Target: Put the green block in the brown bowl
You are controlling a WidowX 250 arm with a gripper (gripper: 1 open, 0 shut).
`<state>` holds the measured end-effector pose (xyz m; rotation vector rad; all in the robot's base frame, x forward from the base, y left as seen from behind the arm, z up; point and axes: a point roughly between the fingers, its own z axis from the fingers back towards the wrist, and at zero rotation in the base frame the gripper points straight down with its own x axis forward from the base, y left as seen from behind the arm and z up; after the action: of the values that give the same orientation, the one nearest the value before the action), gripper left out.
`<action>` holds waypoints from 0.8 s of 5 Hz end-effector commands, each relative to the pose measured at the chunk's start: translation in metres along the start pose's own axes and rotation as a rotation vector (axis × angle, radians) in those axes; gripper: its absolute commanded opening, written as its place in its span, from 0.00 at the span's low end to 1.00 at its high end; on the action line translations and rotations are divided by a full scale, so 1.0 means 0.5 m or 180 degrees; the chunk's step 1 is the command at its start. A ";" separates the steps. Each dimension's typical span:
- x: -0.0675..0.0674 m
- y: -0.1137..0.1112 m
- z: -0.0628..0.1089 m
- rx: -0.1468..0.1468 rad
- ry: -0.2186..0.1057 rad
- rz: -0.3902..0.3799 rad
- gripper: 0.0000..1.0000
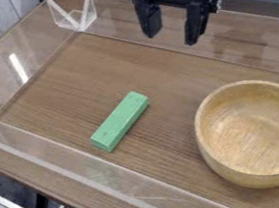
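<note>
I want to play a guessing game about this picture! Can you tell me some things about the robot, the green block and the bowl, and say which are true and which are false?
1. The green block lies inside the brown bowl. False: it lies on the table, left of the bowl.
2. The gripper is open. True.
3. The gripper holds the block. False: it holds nothing.
4. The bowl has nothing in it. True.

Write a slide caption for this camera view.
Open gripper above wooden table; green block beside empty brown bowl.
</note>
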<state>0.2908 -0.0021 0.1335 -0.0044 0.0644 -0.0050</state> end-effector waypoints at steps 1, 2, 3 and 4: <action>-0.006 0.003 -0.018 0.0012 0.0074 -0.0024 1.00; -0.041 0.023 -0.038 0.0042 0.0130 -0.0163 1.00; -0.075 0.050 -0.060 0.0070 0.0096 -0.0202 1.00; -0.097 0.081 -0.081 0.0110 0.0085 -0.0217 1.00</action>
<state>0.2332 0.0370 0.0829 0.0163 0.1485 -0.0658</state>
